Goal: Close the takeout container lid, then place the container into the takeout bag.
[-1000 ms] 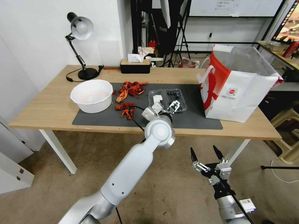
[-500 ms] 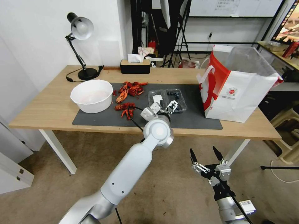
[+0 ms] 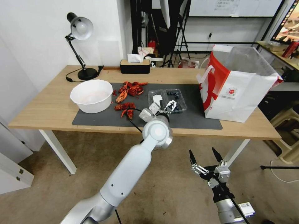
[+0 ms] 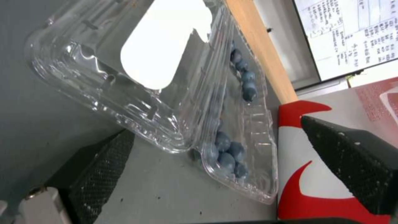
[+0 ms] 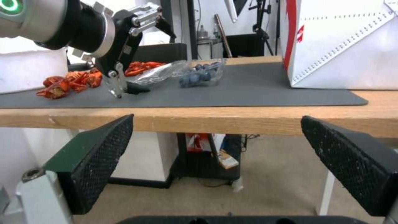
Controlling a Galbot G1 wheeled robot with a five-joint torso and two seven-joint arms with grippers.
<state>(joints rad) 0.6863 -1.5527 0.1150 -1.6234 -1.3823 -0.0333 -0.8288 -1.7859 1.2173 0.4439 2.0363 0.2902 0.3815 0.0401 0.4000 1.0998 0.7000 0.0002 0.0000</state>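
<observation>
Two arms in frame. Left end effector [image 3: 165,108] at frame centre, fingers spread wide around the near edge of the takeout container [image 3: 168,99], gripping nothing. Its lid [image 4: 124,62] is open, folded back, blueberries [image 4: 226,152] in the tray. Takeout bag [image 3: 238,85] stands upright at right on the surface [image 3: 46,109]. Right end effector [image 3: 204,157] wide open, empty, lower right below the surface edge.

wooden table [image 3: 46,109] on white legs against a white wall [image 3: 37,37], dark mat [image 3: 193,119] along its front edge, black desk lamp [image 3: 81,29] at the back left corner, beige carpet floor [image 3: 62,193]
</observation>
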